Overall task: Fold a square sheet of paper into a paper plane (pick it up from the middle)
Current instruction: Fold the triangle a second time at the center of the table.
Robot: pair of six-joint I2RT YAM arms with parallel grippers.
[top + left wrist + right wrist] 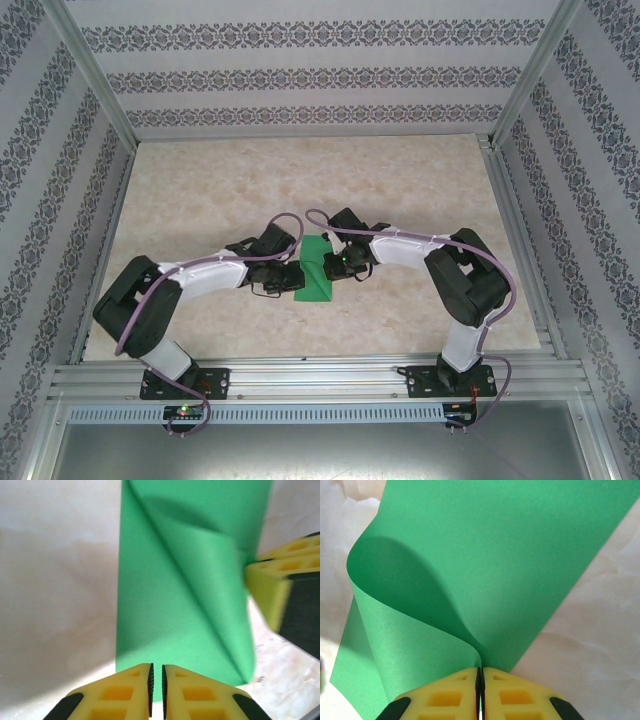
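Patterned walls (300, 75), marble table (420, 180), green paper (318, 285)

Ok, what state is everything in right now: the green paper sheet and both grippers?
Bright-green sheet of paper: lying on the beige marbled table, folded along a diagonal, one flap curled up and not pressed flat.
Left gripper: nearly shut, tips at the sheet's near edge; pinching or pressing, cannot tell.
Right gripper: shut on the curled flap.
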